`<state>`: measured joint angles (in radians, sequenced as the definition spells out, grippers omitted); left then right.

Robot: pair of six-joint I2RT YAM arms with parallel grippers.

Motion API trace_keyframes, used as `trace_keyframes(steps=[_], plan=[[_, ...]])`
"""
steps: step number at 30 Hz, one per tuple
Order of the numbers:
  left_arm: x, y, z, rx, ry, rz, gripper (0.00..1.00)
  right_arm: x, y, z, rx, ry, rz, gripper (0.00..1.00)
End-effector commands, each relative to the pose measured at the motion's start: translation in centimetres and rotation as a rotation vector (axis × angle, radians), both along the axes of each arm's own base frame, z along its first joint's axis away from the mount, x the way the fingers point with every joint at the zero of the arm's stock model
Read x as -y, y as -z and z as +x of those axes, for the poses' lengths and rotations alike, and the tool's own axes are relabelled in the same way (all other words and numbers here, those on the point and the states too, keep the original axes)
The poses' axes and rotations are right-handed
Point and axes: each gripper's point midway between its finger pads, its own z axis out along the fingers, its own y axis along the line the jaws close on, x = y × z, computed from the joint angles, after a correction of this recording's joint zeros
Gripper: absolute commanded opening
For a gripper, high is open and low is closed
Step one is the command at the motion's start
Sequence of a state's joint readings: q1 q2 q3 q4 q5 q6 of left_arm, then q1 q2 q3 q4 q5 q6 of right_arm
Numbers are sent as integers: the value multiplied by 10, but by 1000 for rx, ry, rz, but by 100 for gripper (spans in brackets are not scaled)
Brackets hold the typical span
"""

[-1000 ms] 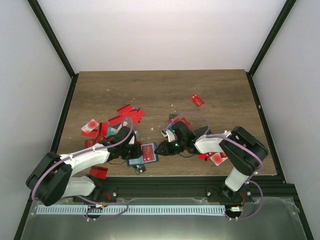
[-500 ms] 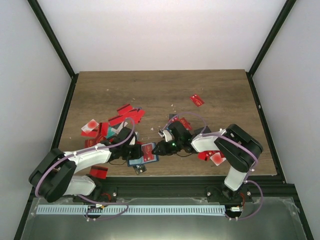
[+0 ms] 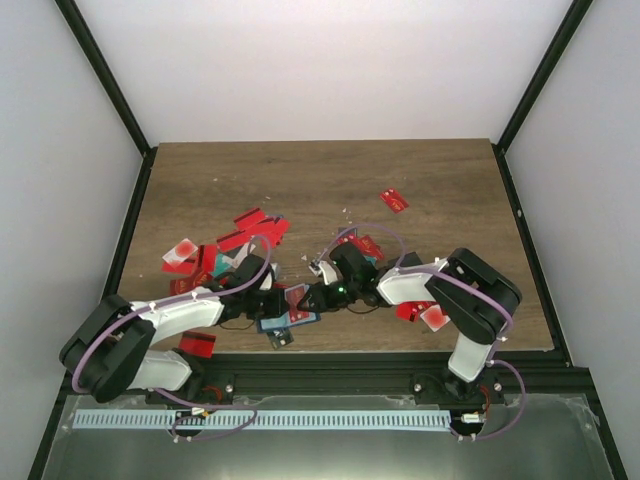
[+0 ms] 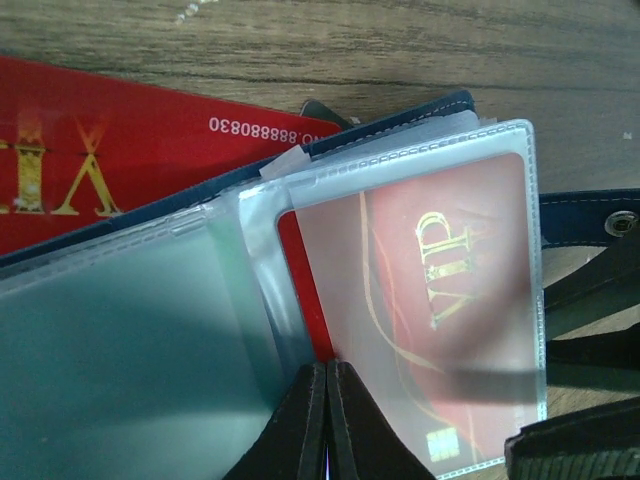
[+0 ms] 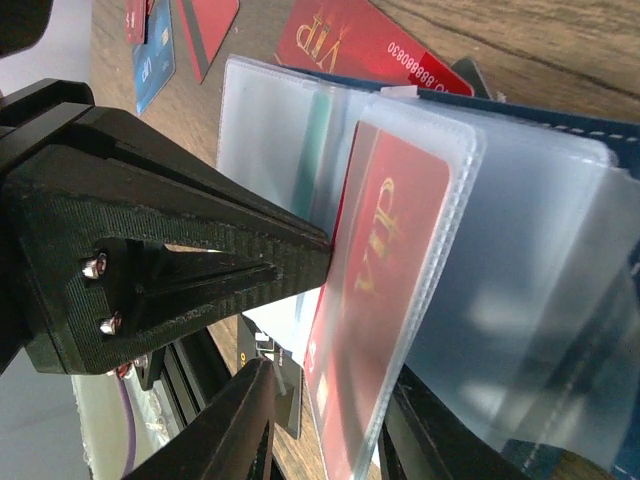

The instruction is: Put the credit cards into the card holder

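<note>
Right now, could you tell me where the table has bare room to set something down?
The far strip of table beyond the lone red card is bare. Crowded: the card pile at left and the card holder near centre.

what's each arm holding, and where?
Left fingers pinch the card holder by a clear sleeve's edge. Right fingers straddle the near end of the sleeved red card; can't tell if gripped.
</note>
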<state>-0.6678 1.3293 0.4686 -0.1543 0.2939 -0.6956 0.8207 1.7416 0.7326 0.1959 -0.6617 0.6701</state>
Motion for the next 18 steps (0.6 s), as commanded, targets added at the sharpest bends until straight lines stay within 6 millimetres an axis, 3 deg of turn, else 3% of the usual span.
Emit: trace_keyframes(steps=[1, 13, 18], plan=[[8, -4, 3, 18, 16, -28, 4, -12, -16, 2, 23, -17, 35, 30], [48, -19, 26, 55, 71, -107, 4, 11, -12, 16, 84, 88, -116, 31], [40, -22, 24, 54, 56, -67, 4, 14, -18, 17, 84, 103, -124, 31]])
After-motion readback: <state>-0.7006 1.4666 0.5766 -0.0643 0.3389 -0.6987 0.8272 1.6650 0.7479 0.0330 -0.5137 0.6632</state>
